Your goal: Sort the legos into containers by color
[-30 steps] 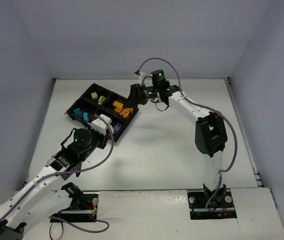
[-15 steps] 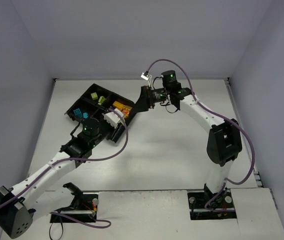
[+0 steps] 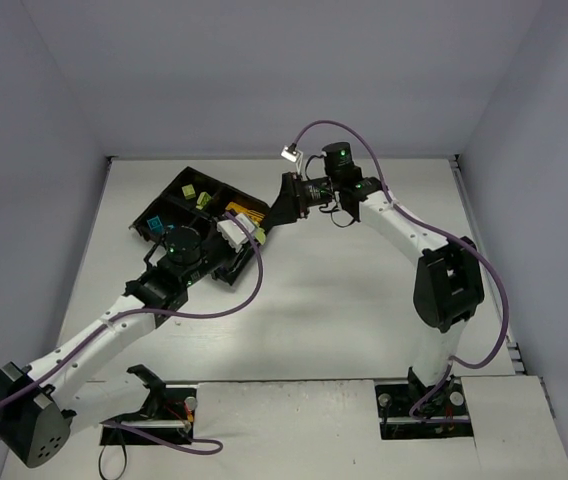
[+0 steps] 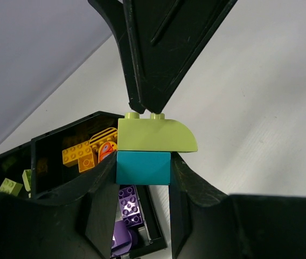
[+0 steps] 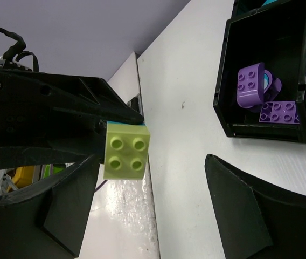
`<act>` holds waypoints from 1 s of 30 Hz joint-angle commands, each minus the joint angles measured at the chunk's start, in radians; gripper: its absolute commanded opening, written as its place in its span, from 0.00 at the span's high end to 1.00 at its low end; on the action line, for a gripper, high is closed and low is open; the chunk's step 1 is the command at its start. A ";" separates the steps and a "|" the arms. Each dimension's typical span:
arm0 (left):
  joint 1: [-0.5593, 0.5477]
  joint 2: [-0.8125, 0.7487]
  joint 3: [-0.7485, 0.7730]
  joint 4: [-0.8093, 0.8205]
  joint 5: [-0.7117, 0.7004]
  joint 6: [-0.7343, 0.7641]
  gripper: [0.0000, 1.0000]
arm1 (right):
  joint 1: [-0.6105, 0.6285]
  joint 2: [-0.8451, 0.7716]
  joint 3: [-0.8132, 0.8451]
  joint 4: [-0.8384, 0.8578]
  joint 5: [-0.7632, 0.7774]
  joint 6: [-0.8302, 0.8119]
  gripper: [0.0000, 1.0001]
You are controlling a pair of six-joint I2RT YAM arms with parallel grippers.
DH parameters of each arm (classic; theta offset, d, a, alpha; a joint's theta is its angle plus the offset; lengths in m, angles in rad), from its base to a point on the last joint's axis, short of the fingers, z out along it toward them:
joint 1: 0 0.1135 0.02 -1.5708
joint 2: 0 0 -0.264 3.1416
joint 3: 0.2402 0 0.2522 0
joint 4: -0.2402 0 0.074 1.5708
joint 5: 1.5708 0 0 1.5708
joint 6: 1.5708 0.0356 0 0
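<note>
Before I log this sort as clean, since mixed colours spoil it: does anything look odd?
Yes: the left gripper is shut on a teal brick with a lime green brick stuck on top, two colours joined. They probably need pulling apart before binning; the open right gripper hangs close by.

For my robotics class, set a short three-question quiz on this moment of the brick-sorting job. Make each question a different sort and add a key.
1. True or false: the right gripper is shut on the lime green brick.
2. Which brick does the left gripper clamp directly between its fingers? A) the teal brick B) a purple brick C) an orange brick
3. Fill in: the tray compartment in the upper right part of the right wrist view holds ____ bricks.

Key
1. False: its jaws stand open.
2. A: the lime green brick sits stacked on top of it.
3. Purple: the purple bricks lie there.
</note>
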 commanded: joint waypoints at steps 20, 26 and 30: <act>0.004 0.025 0.082 0.100 0.038 0.034 0.75 | 0.043 -0.059 -0.001 0.096 -0.057 0.034 0.87; 0.005 0.018 0.061 0.088 0.038 0.010 0.75 | -0.017 -0.084 -0.026 0.098 -0.050 0.038 1.00; 0.005 -0.007 0.009 0.090 0.030 -0.008 0.75 | -0.101 -0.118 -0.047 0.096 -0.052 0.050 1.00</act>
